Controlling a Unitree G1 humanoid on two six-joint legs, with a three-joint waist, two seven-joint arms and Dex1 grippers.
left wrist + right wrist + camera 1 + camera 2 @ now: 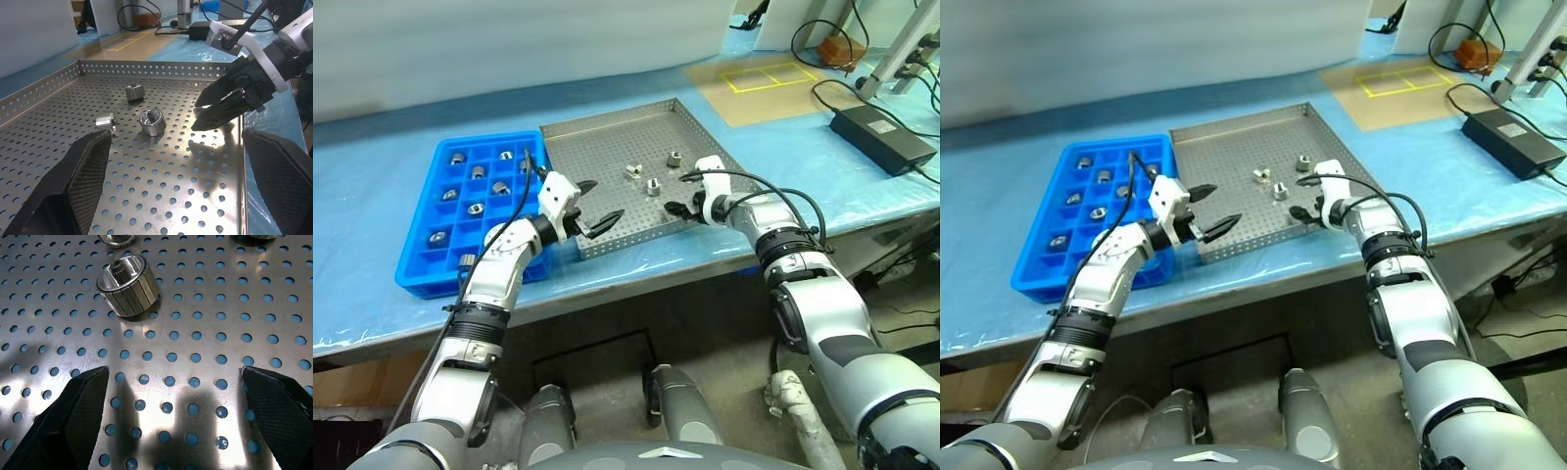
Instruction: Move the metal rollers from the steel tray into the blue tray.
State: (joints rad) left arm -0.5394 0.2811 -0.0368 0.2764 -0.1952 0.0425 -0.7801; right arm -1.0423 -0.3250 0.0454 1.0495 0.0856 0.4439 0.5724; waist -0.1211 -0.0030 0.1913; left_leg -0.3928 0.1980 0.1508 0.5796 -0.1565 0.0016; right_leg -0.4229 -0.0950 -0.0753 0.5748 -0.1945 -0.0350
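Note:
The steel tray (597, 147) lies mid-table with three metal rollers on its perforated floor: one (633, 171), one (654, 186) and one (674, 157). To its left is the blue tray (431, 282), with several rollers (480, 173) in its compartments. My left gripper (609, 198) hovers open and empty over the steel tray's near-left part. My right gripper (675, 194) is open and empty over the near-right part, facing the left one. In the right wrist view a roller (128, 284) stands on its end just ahead of the open fingers (73, 416). The left wrist view shows the rollers (151, 122) and the right gripper (215, 107).
A blue sheet covers the table, whose front edge runs just below both trays. A black power adapter (883, 125) with cables lies at the far right. A yellow taped square (769, 75) marks a brown patch behind the steel tray.

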